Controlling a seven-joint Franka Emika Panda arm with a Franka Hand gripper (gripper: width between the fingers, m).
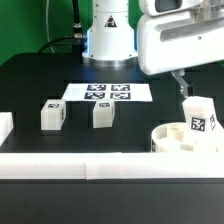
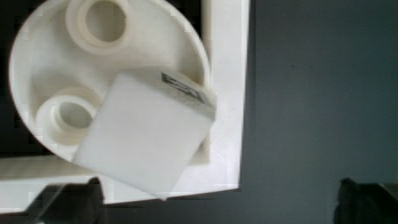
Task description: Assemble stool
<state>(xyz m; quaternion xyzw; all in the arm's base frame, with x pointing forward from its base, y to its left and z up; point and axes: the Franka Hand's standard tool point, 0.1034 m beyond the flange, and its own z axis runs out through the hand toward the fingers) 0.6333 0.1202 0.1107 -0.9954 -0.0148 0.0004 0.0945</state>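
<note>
- Arm base [image 1: 105, 35]: white upright column at the far side of the scene, near the centre
- Wrist housing [image 1: 176, 40]: large white block at the exterior view's right, nearer than the base, facing down toward the table
- Gripper [image 1: 182, 84]: hangs below the housing; the exterior view shows only one thin light grey finger
- Fingers [image 2: 61, 202]: in the wrist view, two dark tips set wide apart, jaws open, gripping nothing

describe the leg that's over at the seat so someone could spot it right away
Find the round white seat at the exterior view's right, against the front rail. The leg sits tilted on it, tag showing; the other two legs sit out on the black table.
</note>
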